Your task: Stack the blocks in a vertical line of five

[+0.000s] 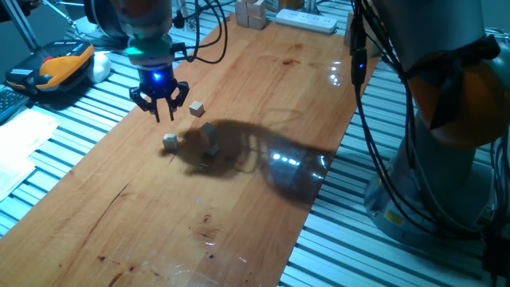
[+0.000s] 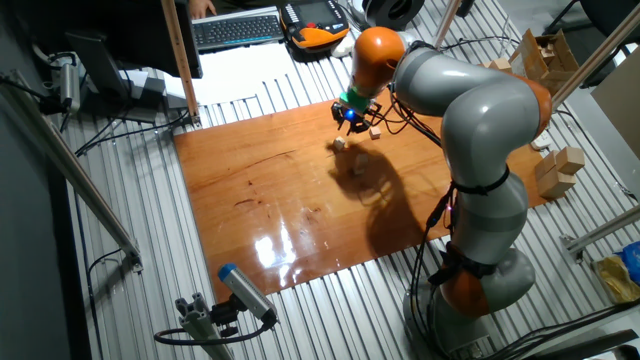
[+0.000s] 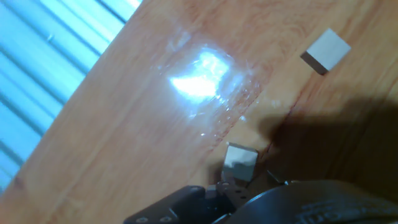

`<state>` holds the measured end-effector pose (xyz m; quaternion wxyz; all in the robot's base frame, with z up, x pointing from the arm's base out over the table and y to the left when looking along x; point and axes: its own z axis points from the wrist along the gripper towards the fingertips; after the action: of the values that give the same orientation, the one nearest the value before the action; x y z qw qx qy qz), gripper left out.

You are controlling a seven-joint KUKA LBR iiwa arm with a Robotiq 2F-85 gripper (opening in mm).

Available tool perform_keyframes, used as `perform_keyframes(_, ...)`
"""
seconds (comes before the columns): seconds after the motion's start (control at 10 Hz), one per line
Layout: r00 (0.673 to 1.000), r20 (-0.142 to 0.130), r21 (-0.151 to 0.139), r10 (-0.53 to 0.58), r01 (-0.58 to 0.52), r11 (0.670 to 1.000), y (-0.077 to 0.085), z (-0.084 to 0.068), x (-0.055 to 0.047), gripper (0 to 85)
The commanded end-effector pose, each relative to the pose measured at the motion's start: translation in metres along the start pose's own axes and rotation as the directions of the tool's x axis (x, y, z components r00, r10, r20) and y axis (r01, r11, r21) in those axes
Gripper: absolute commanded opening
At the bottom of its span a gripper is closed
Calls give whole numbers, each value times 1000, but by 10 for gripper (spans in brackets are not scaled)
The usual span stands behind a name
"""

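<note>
- Four blocks show plainly in one fixed view: one point(image 1: 197, 108) just beside the gripper, one point(image 1: 170, 142) below it, nearer the board's left edge, and a pair-like lump point(image 1: 210, 137) in the arm's shadow that is two stacked.
- Two are stacked and the other two lie loose on the board point(image 1: 239, 207), in its far half, toward the edge where the metal table point(image 1: 48, 183) begins; only a tower of two stands yet, so the stacking looks barely begun.
- The hand view shows two of them: a block point(image 3: 326, 50) well off toward the top right, and another point(image 3: 240, 163) close under the fingers, at the shadow's rim.
- The gripper point(image 1: 160, 102) hangs above the board with its fingers spread and nothing between them; it holds no block.
- It sits between the near blocks and not over either, so I judge it is lining up for a pick, most likely the cube seen close in the hand view.
- In the other fixed view the gripper point(image 2: 351, 117) is near the board's far edge, with a block point(image 2: 340, 143) just below it and another point(image 2: 374, 131) at its side.
- Larger wooden blocks point(image 2: 560, 172) rest off the board, well apart, and play no part.
</note>
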<state>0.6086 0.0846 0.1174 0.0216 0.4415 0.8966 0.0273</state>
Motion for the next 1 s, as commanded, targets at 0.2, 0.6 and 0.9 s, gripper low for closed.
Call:
perform_keyframes(0.2,998,26,26,65,-66,997,0,1,-1,170)
perform_keyframes(0.6,999,35,39,42,-43,998,0,2,-1,170)
perform_keyframes(0.9,998,52,59,38,-41,997,0,4,-1,170)
